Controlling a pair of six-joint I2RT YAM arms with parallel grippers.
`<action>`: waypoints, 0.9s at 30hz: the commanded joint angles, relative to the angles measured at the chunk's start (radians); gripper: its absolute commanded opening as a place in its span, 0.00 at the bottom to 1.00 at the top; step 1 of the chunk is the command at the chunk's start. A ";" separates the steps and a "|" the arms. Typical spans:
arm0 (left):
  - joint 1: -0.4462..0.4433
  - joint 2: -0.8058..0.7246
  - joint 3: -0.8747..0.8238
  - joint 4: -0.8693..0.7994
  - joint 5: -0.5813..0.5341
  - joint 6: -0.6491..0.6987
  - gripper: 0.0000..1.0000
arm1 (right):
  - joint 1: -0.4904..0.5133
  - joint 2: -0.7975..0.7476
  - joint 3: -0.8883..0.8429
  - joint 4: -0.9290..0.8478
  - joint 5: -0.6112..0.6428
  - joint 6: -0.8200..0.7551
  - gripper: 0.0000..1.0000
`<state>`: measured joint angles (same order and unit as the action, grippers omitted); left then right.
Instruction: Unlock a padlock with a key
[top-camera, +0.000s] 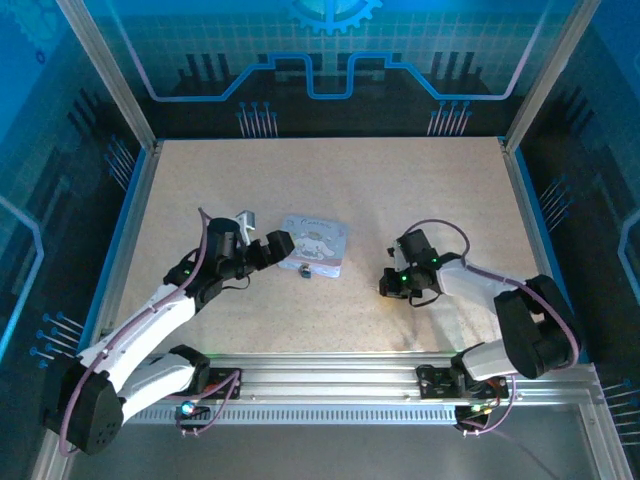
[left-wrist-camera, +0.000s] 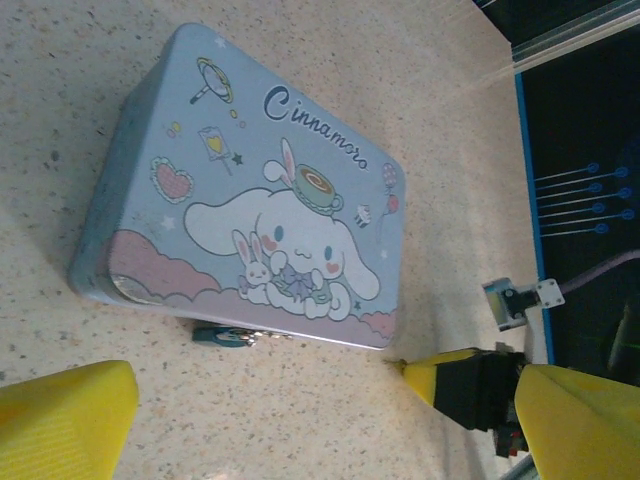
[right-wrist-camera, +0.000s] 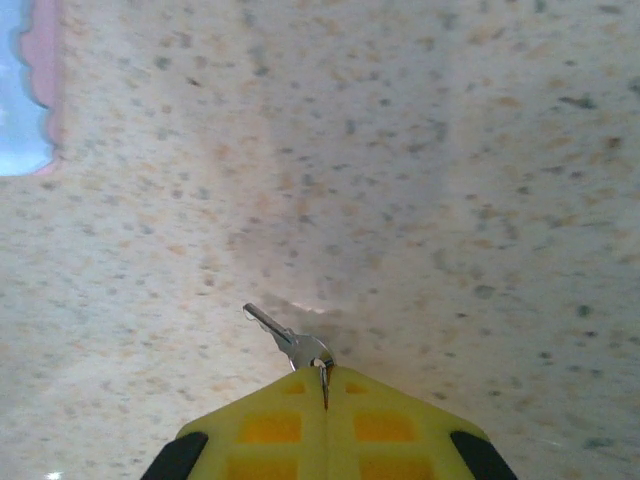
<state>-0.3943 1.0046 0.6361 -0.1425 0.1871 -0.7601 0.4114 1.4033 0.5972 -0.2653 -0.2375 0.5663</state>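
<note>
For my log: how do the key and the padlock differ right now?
The key is thin and silvery; the padlock is stubby and dark teal. The key is pinched in the right gripper; the padlock lies ungripped on the table beside the Cinnamoroll tin. Both are far smaller than the tin.

left fingers (left-wrist-camera: 68, 425) spread wide apart; right fingers (right-wrist-camera: 268, 428) pinched together on the key (right-wrist-camera: 287, 340).

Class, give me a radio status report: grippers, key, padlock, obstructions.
Left gripper open, empty, near tin. Right gripper shut on key, blade sticking out. Padlock lies against tin's side, ungripped.
</note>
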 joint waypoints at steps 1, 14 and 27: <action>-0.020 -0.016 -0.019 0.049 0.050 -0.042 0.97 | -0.002 -0.051 -0.043 0.182 -0.124 0.121 0.00; -0.196 0.060 0.043 0.197 -0.019 -0.103 0.92 | 0.103 -0.238 -0.103 0.480 -0.081 0.421 0.00; -0.292 0.189 0.092 0.328 -0.064 -0.145 0.75 | 0.259 -0.273 -0.078 0.590 0.032 0.589 0.00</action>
<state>-0.6720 1.1755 0.6933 0.1360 0.1448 -0.8928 0.6472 1.1492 0.5053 0.2798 -0.2489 1.1095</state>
